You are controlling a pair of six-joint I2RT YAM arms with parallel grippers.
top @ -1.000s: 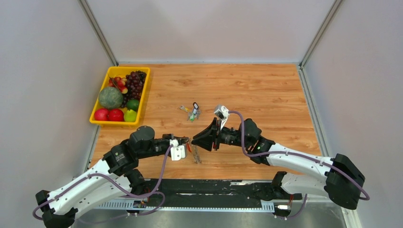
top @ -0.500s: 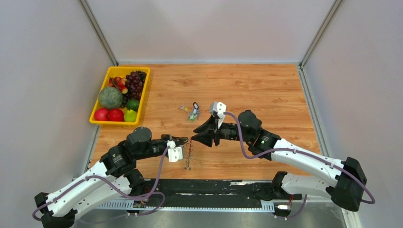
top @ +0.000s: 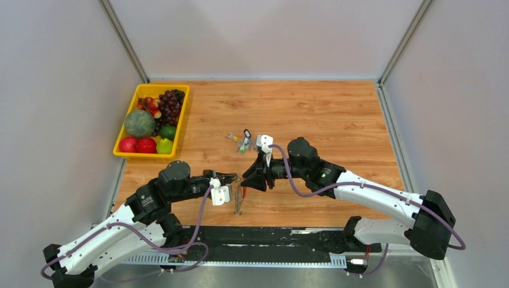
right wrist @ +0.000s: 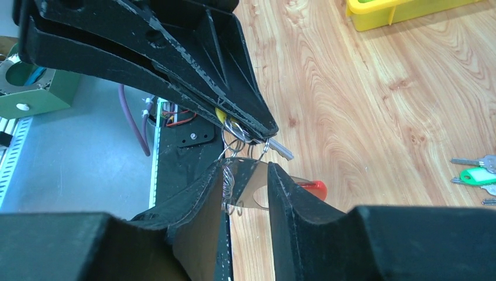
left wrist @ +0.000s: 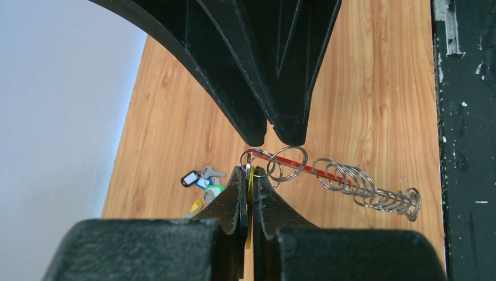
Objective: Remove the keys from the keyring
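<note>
Between the shut jaws of my left gripper (left wrist: 251, 173) sits a thin yellow piece at one end of the keyring (left wrist: 289, 162), pinned to steady it; the flat silver-grey metal keys (left wrist: 357, 184) trail beyond those tips; my right gripper (right wrist: 245, 171), jaws narrowly parted, straddles them, ready to pull, I judge.

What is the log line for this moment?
left fingers: shut on yellow piece | right fingers: open, straddling wire rings | keyring: between both arms

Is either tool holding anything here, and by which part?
The left tool pinches the keyring at one end, on a thin yellow piece among small rings. The right tool is open around the rings, seemingly gripping nothing.
</note>
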